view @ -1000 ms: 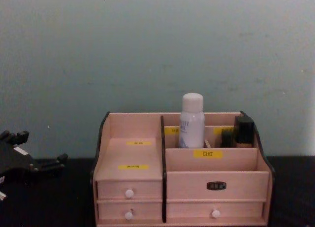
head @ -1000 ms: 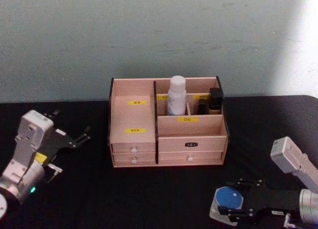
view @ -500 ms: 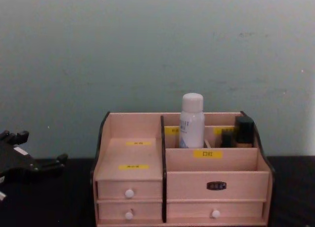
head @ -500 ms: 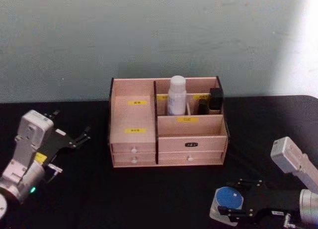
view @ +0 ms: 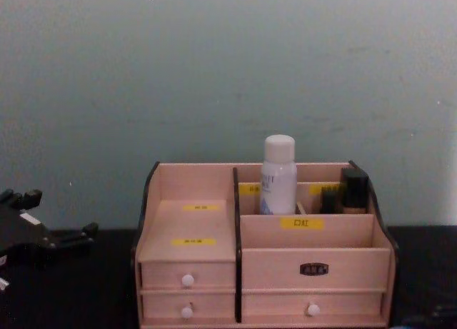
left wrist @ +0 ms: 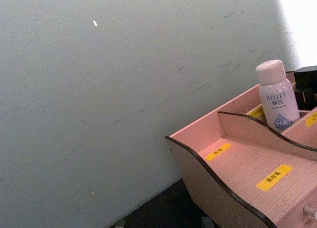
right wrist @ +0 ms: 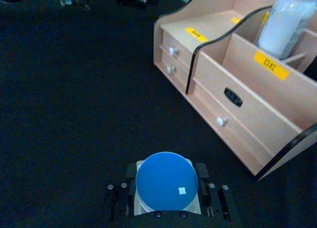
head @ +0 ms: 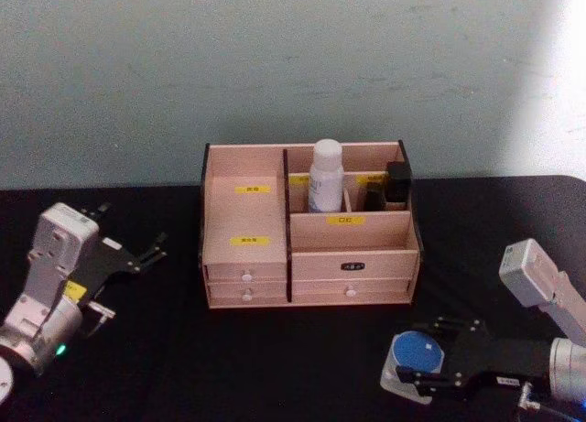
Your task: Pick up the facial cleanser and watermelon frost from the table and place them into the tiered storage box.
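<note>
Right gripper (head: 419,356): I read it as pinching the frost jar (head: 414,351). In the right wrist view its pads (right wrist: 130,191) sit against both sides of the clear body below the blue lid. Gripping the body rather than the lid should keep the lid from working loose, and it leaves the base free for setting down. I cannot tell whether the jar is clear of the table (head: 229,358).

The box (head: 352,265) lies forward and to the left of this gripper, well apart. The cleanser (head: 325,175) stands upright in a rear compartment of the box, beside the dark bottles (head: 396,184). That half of the task looks done to me. The front compartment in the box's right section is open from above and nearest to a straight approach, so I judge it the easiest target for the jar.

Left gripper (head: 128,230): fingers spread, holding nothing, raised above the table. The box is to its right, well apart.

Surface: black cloth, matte, flat, and likely to grip the jar's base somewhat.

Room: a plain pale wall (head: 275,65) stands close behind the box, so there is little room for overreach behind it.
</note>
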